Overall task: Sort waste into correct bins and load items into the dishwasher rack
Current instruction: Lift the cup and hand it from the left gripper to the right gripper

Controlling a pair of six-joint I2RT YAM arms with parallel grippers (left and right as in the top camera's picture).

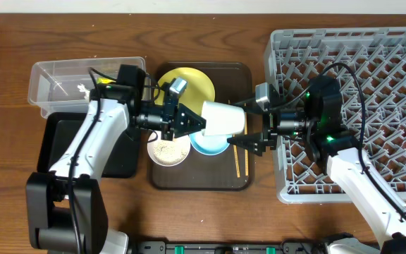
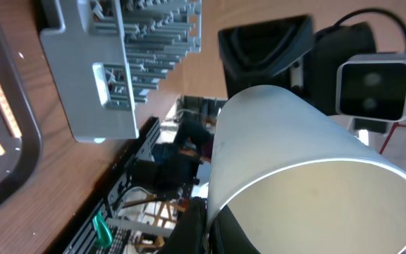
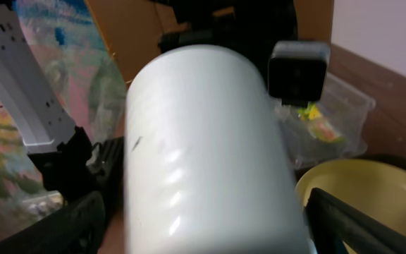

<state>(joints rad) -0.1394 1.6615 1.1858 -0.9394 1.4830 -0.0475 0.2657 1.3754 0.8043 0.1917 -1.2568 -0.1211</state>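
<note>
Small white cup (image 1: 224, 118): held above the brown serving tray (image 1: 203, 185), long axis 9-to-3 o'clock, mouth toward 9.
Left gripper (image 1: 199, 121): jaws pinching the cup's rim.
Right gripper (image 1: 252, 141): at the cup's 4 o'clock, nearer the dishwasher rack (image 1: 386, 70); jaws spread, contact uncertain.

Cannot read the snack wrapper (image 3: 314, 121) beyond the right fingers (image 3: 76, 226): too blurred. Cannot find the near end of the small white cup (image 3: 210, 148) between them, cut at the lower edge. See only a crescent of light blue bowl (image 1: 208, 146) under that cup, ahead of the left fingers (image 1: 192, 121).
</note>
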